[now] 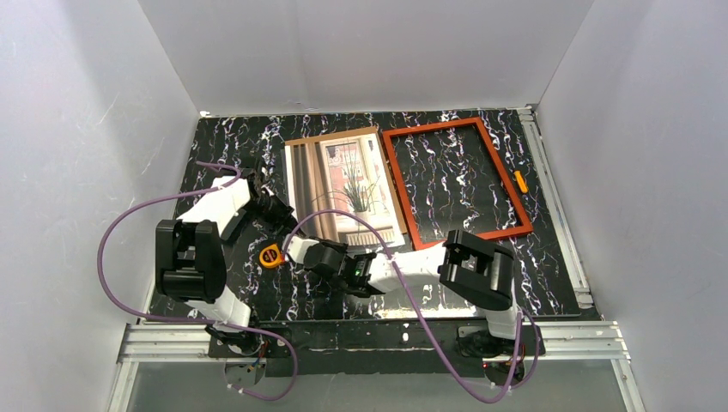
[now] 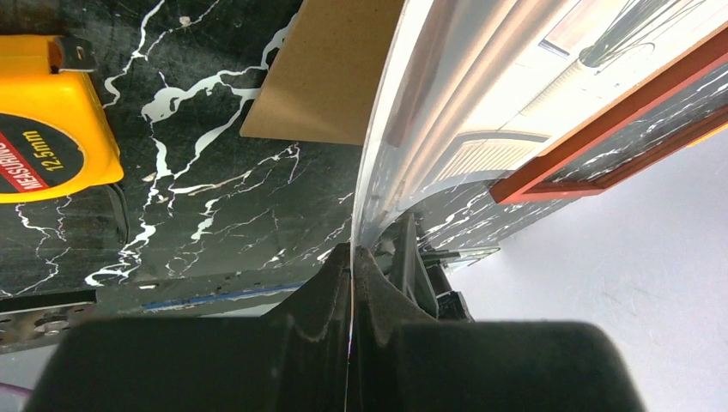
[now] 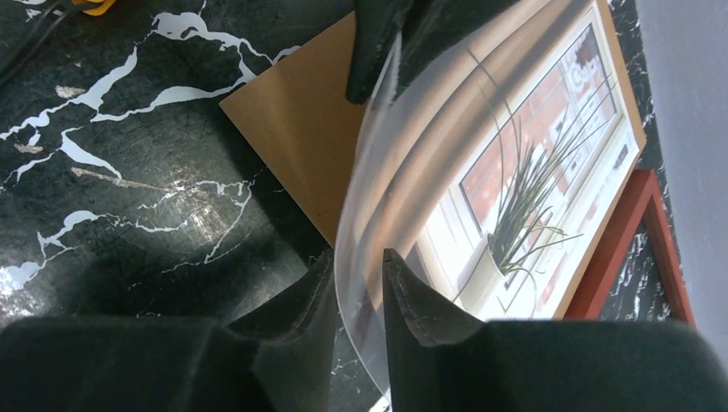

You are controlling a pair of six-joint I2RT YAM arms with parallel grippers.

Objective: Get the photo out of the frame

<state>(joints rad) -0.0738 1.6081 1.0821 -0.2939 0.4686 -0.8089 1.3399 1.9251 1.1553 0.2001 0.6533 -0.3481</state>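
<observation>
Two grippers at work: both are at the left and near-left side of the photo (image 1: 343, 176).
Photo position: out of the frame, face up on the table (image 1: 549, 275), left of the frame and just beside it.
Photo content: window, brown curtains and a potted plant, readable in the top and right wrist views.
Frame (image 1: 429, 127): red-brown border lying flat with bare marbled table showing inside it. Whether its left bar touches the photo's right edge cannot be told.
Brown board (image 3: 288, 146): lies under the photo, skewed, with a corner showing past the near-left side.
Photo sheet (image 3: 395, 163): glossy. Its left edge is lifted and bowed upward, off the board.
Left gripper (image 2: 352, 253): clamped tight on the raised edge of the photo, fingers pressed together with only the sheet between them.
Right gripper (image 3: 356, 266): jaws apart with a narrow gap, straddling the sheet's edge nearer the arm bases. Whether either pad touches the sheet cannot be told.
Tape measure (image 2: 47, 129): yellow, on the table near the photo's near-left corner, apart from the board.
Orange item (image 1: 521, 181): small, on the table just outside the frame's right bar, too small to identify.
</observation>
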